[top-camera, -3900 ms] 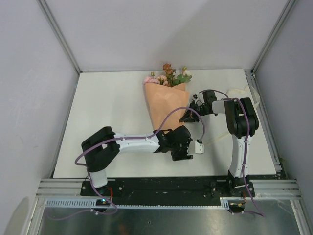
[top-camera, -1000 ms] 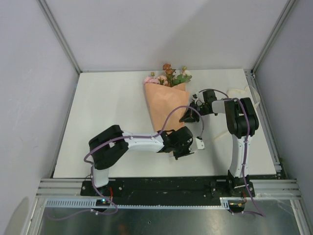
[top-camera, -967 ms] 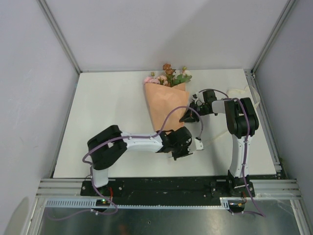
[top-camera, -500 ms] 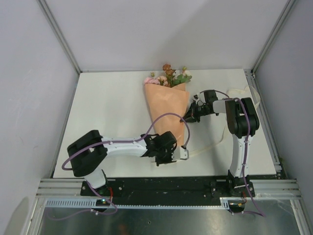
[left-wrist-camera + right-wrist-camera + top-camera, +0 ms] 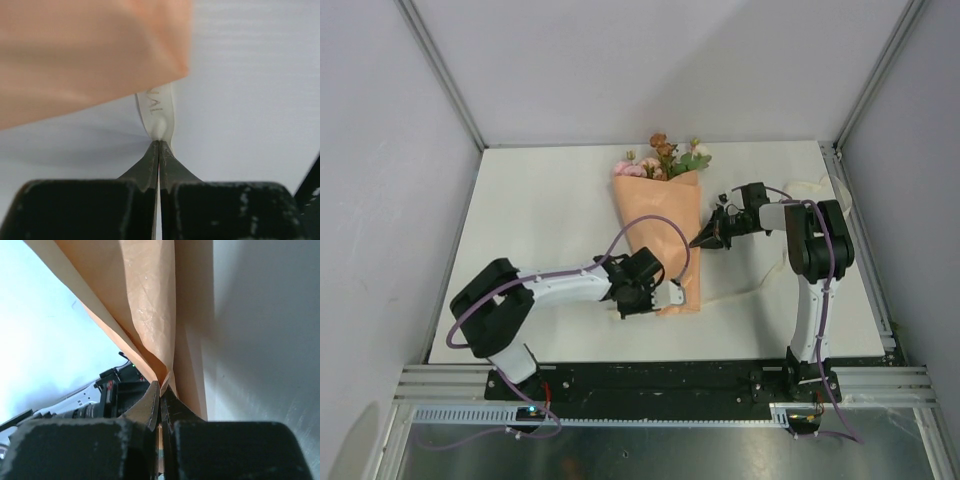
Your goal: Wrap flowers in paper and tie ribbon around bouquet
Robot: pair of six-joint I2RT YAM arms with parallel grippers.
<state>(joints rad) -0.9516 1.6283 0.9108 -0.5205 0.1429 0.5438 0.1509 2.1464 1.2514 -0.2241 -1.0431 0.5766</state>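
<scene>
At the near end, the left gripper (image 5: 158, 144) is clamped on the ribbon (image 5: 157, 111), just beside the narrow tip of the bouquet (image 5: 658, 195). The bouquet lies flat on the table (image 5: 540, 220), with its long axis running near to far, tip near and mouth far. On its right, the right gripper (image 5: 160, 387) pinches an edge of the paper (image 5: 150, 305). The flowers (image 5: 665, 158) stick out of the far mouth.

The left gripper (image 5: 159, 145) pinches the cream ribbon (image 5: 157, 112) between its 2 fingertips (image 5: 149, 166). Above them the ribbon disappears under the peach paper's (image 5: 85, 55) lower edge, over the white table (image 5: 250, 90).
</scene>
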